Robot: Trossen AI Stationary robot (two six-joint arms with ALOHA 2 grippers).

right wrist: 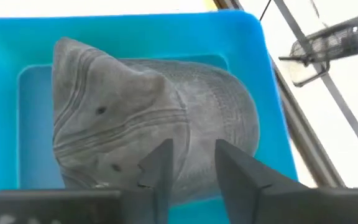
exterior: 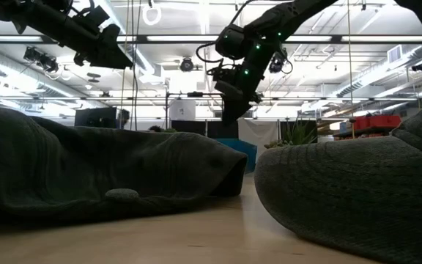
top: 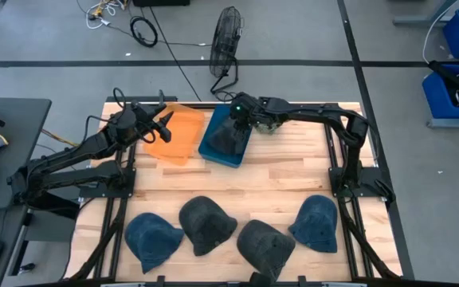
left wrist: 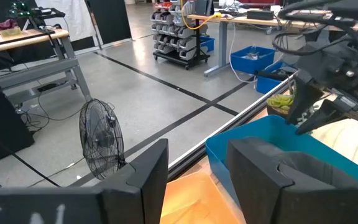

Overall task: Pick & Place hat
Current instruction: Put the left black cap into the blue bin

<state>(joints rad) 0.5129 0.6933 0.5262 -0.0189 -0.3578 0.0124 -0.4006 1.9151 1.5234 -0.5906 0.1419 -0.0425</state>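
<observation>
A grey cap (right wrist: pixel 148 118) lies crown up inside the blue bin (right wrist: pixel 272 124), seen in the high view as the cap (top: pixel 228 135) in the bin (top: pixel 210 150) at the table's far side. My right gripper (right wrist: pixel 191 171) hovers open above the cap's far right part, and shows over the bin in the high view (top: pixel 237 112) and the low view (exterior: pixel 233 114). My left gripper (left wrist: pixel 197 180) is open above the orange bin (top: pixel 180 137), also seen from above (top: pixel 162 124). Several more hats lie along the near edge, among them a blue one (top: pixel 151 239) and a dark one (top: pixel 265 245).
The orange bin (left wrist: pixel 191 202) and the blue bin (left wrist: pixel 260 140) stand side by side at the far edge. Bare wood (top: pixel 269 179) lies between the bins and the row of hats. A floor fan (top: pixel 225 40) stands beyond the table. Two hats (exterior: pixel 108 169) (exterior: pixel 357 191) fill the low view.
</observation>
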